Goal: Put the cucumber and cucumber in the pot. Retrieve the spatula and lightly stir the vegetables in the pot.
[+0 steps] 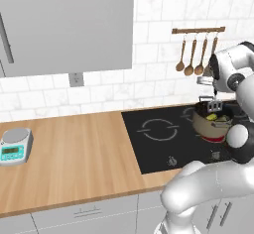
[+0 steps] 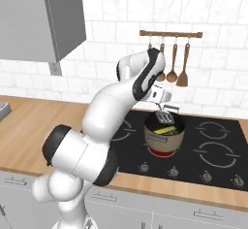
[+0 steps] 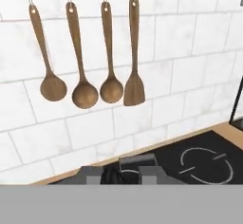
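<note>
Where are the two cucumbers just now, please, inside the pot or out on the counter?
Inside the pot: the yellow-green cucumber lies within its rim, with something darker beside it, probably the second.

Your arm (image 2: 104,111) is built of glossy white, rounded shell segments that swell into bulbous housings, with dark grey to black bands at each joint (image 2: 144,83). Near the base you see a fat white drum ringed by a black collar (image 2: 54,143). The wrist ends in a pale grey boxy block (image 2: 160,96) carrying the small dark claw (image 2: 167,108).
</note>
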You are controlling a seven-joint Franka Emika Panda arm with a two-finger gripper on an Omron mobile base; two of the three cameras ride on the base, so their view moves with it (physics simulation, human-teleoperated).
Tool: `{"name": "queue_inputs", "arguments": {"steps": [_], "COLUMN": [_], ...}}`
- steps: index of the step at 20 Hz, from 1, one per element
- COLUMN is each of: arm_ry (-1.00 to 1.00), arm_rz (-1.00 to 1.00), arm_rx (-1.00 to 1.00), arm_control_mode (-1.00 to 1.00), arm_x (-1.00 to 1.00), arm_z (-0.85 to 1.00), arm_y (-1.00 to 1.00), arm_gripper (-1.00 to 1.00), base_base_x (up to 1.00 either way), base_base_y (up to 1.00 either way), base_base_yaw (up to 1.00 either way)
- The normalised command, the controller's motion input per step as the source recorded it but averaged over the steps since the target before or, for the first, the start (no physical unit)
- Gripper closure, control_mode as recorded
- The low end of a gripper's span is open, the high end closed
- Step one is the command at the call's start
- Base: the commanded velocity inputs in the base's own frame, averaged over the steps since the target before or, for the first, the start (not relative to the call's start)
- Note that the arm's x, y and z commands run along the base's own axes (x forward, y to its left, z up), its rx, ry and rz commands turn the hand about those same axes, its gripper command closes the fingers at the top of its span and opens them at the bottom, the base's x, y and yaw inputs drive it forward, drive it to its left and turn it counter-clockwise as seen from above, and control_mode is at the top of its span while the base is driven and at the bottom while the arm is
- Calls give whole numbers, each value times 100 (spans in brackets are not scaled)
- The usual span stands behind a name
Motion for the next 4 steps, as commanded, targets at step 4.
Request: {"name": "queue_inputs", "arguments": {"steps": [4], "arm_ry": [3], "arm_rz": [4], "arm_rx": [5], "arm_control_mode": [-100], "arm_x": [-8], "arm_z": [66], "arm_y": [4], "arm_gripper": [100], "base_base_x": [0], "base_base_y": [0], "base_base_yaw": [0]}}
